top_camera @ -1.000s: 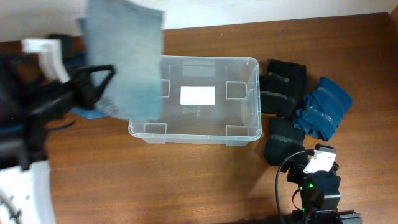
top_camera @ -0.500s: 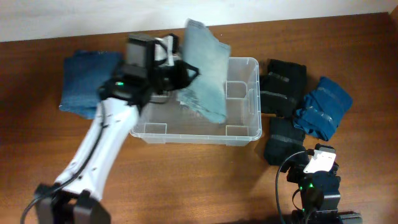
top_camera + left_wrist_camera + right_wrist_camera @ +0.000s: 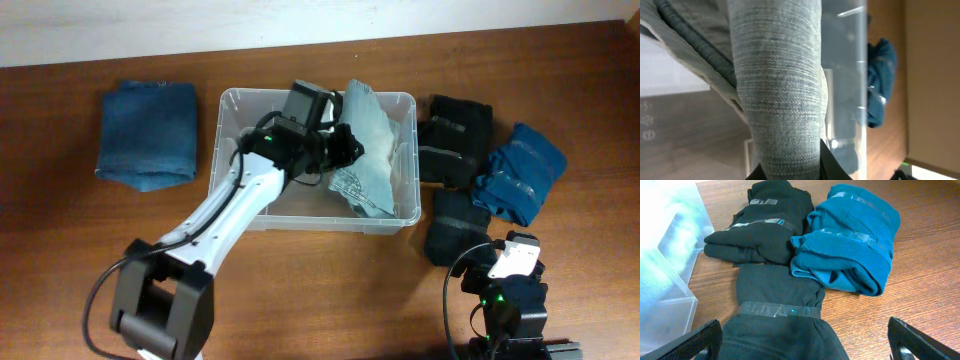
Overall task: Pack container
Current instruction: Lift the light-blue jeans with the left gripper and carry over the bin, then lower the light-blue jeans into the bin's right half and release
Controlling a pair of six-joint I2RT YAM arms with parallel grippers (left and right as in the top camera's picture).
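The clear plastic container (image 3: 232,105) stands at the table's middle. My left gripper (image 3: 345,145) is shut on a grey-blue folded garment (image 3: 368,150) and holds it inside the container, toward its right end. The left wrist view shows the grey denim cloth (image 3: 780,90) filling the space between the jaws (image 3: 790,167), with the container's clear wall (image 3: 845,75) beside it. My right gripper (image 3: 802,345) is open at the front right, over a black taped bundle (image 3: 777,325).
A folded blue denim piece (image 3: 147,133) lies left of the container. Right of it lie two black bundles (image 3: 458,138) (image 3: 455,228) and a teal bundle (image 3: 520,172). The right wrist view shows them too, the teal one (image 3: 850,240) at right.
My left arm has swung from the far left over the container and lowered the grey-blue garment into its right end. The right arm has not moved.
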